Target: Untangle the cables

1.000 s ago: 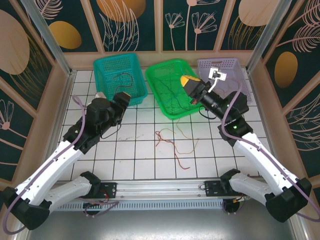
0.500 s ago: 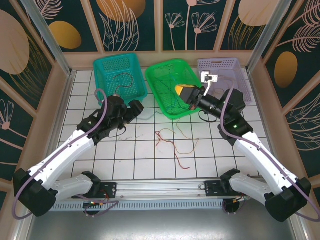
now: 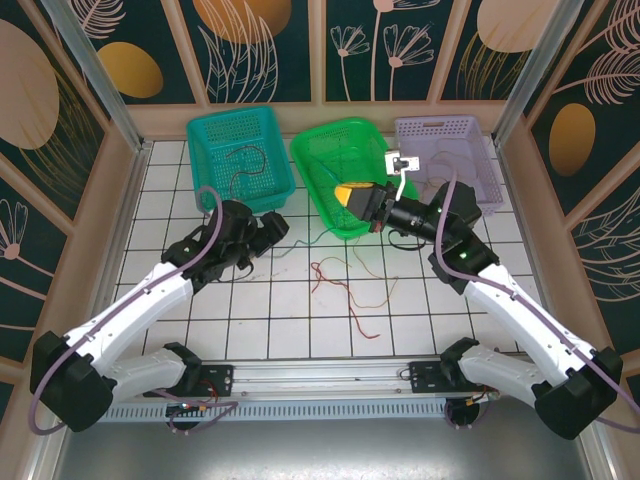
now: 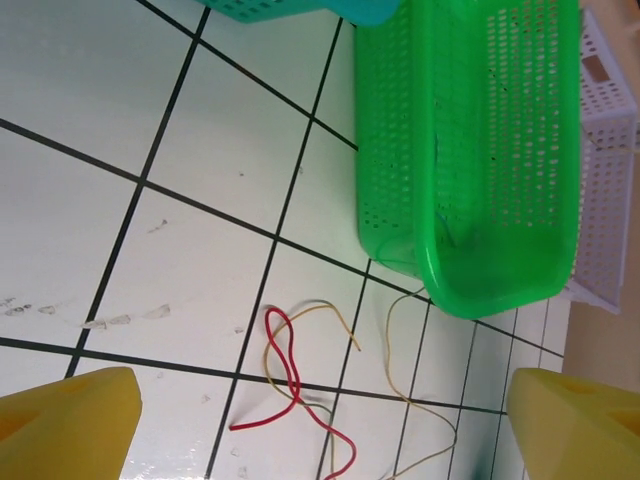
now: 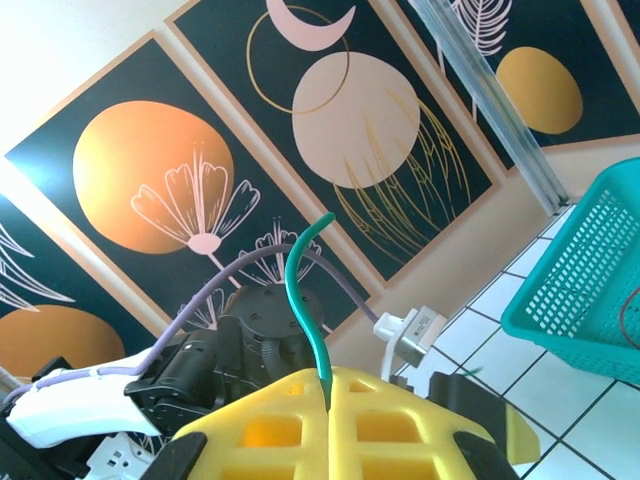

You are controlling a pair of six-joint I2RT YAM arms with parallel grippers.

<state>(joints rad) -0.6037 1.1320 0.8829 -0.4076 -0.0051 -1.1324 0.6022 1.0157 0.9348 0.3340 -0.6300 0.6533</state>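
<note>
The white tiled table (image 3: 250, 300) with its black grid lines carried three tubs along the far edge: a teal perforated plastic basket (image 3: 232, 113), a bright green perforated plastic basket (image 3: 335, 127) and a lavender perforated plastic basket (image 3: 440, 124). The left gripper (image 3: 272, 228) hung low over the tiles near the teal basket's near corner, its yellow fingers (image 4: 65, 425) spread wide and holding nothing. The right gripper (image 3: 350, 193) reached over the green basket, its fingers pressed together on a thin green wire (image 5: 310, 300) that stood up from the pinch. A thin dark brown wire (image 3: 245, 165) lay curled inside the teal basket, so that strand looked dealt with, and the green one seemed mid-delivery. On the open tiles between the arms, a thin red wire (image 4: 285, 365) and a thin tan-yellow wire (image 4: 400, 370) crossed each other in loose loops, right below the left wrist camera. Roughly half the job appeared done: those two strands needed parting and putting away.
</note>
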